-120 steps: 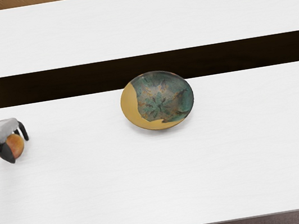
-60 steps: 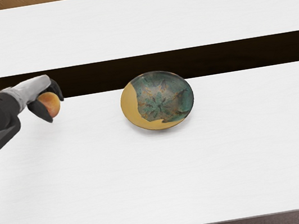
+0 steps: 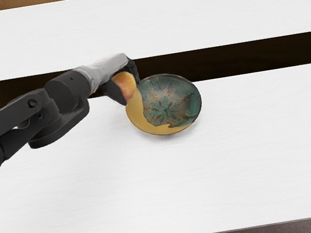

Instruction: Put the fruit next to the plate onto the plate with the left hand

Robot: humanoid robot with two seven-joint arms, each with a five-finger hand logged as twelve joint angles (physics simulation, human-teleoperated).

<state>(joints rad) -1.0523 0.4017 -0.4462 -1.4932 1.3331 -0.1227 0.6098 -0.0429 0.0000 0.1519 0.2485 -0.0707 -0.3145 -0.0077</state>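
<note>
Head view: fruit (image 3: 126, 86) inside robot hand (image 3: 115, 77)

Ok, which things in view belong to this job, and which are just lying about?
Job:
- green-and-yellow plate
- orange fruit, at the plate's upper-left rim
- left hand, shut on the fruit

Not part of it:
- white table
- second white surface behind the dark gap

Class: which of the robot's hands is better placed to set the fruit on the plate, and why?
Left. The left hand grips the fruit right at the upper-left rim of the plate, so it likely needs only a short carry and release. The right hand is not in view.
</note>
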